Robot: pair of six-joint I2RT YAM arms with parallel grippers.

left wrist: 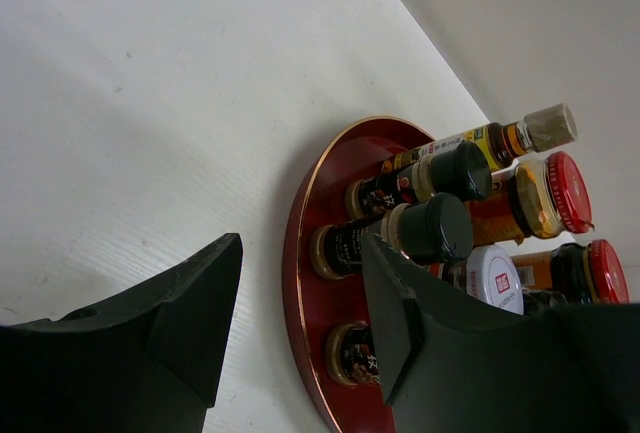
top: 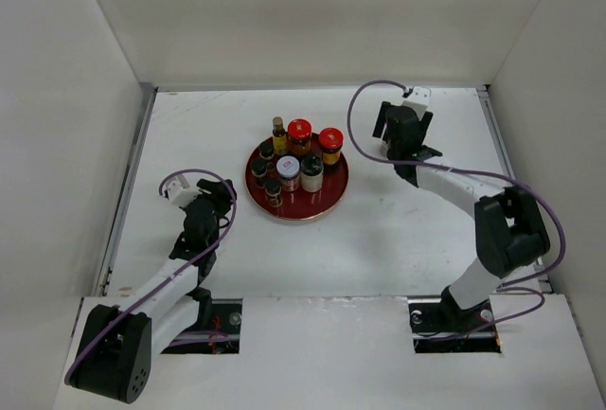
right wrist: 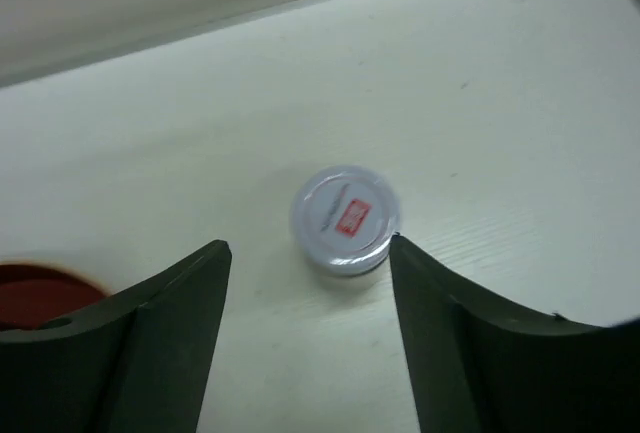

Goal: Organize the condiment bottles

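Counting from above, you have eight condiment containers standing on the round dark-red tray (top: 325,202), which sits around the middle of the desk (top: 398,240), a little to the far side. They are:

- one slim tan-capped bottle (top: 278,133) at the far edge
- two red-lidded jars (top: 299,132) just to its right
- one white-lidded jar (top: 288,171) near the centre
- one black-capped pale bottle (top: 311,171) just beside the white-lidded jar
- three small dark-capped bottles (top: 273,191) in a line down the tray's left side

A ninth container, a second white-lidded jar (right wrist: 345,218) with a red label on top, stands upright on the bare desk off the tray. You see it best from the right wrist, because in the overhead view the arm covers most of it.

Your right hand (right wrist: 310,251) hangs over that jar, to the right of the tray on the far side. Its fingers are spread apart with the jar between them, nearer the right finger. You cannot tell whether that finger touches it.

Your left hand (left wrist: 298,278) sits low on the near-left side of the tray, fingers apart and gripping nothing. It faces the row of dark-capped bottles.
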